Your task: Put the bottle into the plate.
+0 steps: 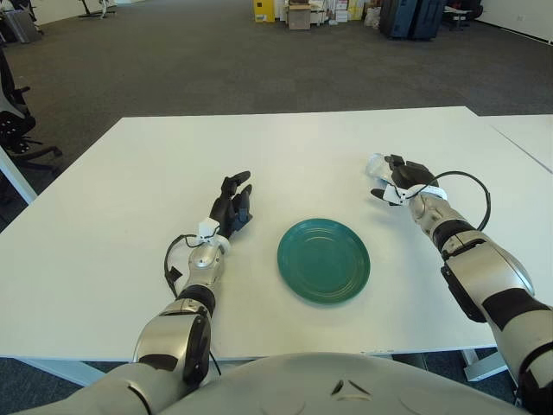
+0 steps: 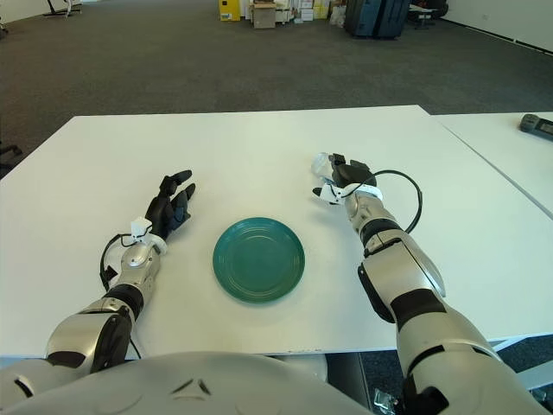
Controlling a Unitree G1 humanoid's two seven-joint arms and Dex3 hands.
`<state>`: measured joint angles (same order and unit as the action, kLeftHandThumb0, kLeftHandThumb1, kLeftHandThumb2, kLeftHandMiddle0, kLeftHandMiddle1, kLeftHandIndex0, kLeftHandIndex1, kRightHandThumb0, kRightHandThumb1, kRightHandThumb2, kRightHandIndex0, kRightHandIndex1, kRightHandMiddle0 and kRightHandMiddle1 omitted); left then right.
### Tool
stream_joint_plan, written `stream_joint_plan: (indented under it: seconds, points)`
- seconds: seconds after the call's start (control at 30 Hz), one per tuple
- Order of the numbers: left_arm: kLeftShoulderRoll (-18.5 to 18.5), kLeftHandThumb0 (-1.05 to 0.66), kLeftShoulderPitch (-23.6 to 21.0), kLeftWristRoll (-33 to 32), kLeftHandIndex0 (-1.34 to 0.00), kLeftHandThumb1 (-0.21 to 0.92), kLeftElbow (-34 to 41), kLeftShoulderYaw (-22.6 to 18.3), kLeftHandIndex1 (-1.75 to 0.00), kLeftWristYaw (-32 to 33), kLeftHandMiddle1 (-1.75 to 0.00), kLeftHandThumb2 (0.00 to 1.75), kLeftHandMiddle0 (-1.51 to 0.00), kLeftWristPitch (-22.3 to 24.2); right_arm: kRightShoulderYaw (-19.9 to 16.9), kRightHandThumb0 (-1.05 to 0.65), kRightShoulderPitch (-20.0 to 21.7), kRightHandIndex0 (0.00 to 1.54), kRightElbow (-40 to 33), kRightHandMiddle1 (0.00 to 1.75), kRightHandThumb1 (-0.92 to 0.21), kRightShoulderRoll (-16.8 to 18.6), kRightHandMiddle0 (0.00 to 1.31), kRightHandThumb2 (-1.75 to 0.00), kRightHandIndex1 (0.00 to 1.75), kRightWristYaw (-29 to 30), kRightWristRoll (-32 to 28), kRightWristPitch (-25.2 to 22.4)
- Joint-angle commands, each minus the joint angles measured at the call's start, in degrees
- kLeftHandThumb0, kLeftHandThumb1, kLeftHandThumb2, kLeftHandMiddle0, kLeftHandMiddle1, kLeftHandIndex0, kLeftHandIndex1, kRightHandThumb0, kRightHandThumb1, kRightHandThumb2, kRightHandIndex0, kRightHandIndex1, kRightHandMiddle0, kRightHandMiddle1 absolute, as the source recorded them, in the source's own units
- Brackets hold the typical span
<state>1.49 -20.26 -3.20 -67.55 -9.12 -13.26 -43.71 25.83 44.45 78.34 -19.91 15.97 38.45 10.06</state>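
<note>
A small clear bottle (image 1: 376, 163) sits on the white table (image 1: 285, 147), up and to the right of the green plate (image 1: 324, 259). My right hand (image 1: 403, 176) is low over the table, directly against the bottle's right side and partly covering it. The bottle's left end pokes out past the hand (image 2: 321, 162). The plate has nothing on it. My left hand (image 1: 232, 203) shows left of the plate, fingers stretched out and holding nothing.
A second white table (image 1: 527, 134) adjoins on the right, with a dark object (image 2: 537, 125) on it. Boxes and suitcases (image 1: 346, 13) stand far back on the carpet. An office chair (image 1: 17, 130) is at the left.
</note>
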Motion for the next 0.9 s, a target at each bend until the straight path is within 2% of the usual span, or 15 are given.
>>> stream_joint_plan:
  seconds: [0.0, 0.4, 0.87]
  points:
    - [-0.2, -0.86, 3.6, -1.0, 0.0, 0.92, -1.7, -0.7, -1.01, -1.3, -0.04, 0.84, -0.45, 0.6, -0.6, -0.91, -1.2, 0.21, 0.6, 0.38, -0.92, 0.5, 0.0, -0.6, 0.04, -2.9, -1.0, -0.6]
    - [-0.5, -0.83, 4.7, -4.8, -0.03, 0.92, -0.5, -3.4, -1.06, -6.2, -0.07, 0.83, -0.5, 0.4, -2.1, -0.89, -4.5, 0.27, 0.9, 0.41, -0.92, 0.2, 0.0, -0.57, 0.06, -6.7, -2.3, -1.4]
    - [0.2, -0.82, 5.2, -7.7, -0.02, 0.92, -0.1, -5.7, -1.06, -11.4, -0.06, 0.82, -0.48, 1.5, -2.2, -0.88, -6.4, 0.28, 0.7, 0.46, -0.92, 1.1, 0.0, -0.57, 0.06, -7.9, -2.7, -0.9]
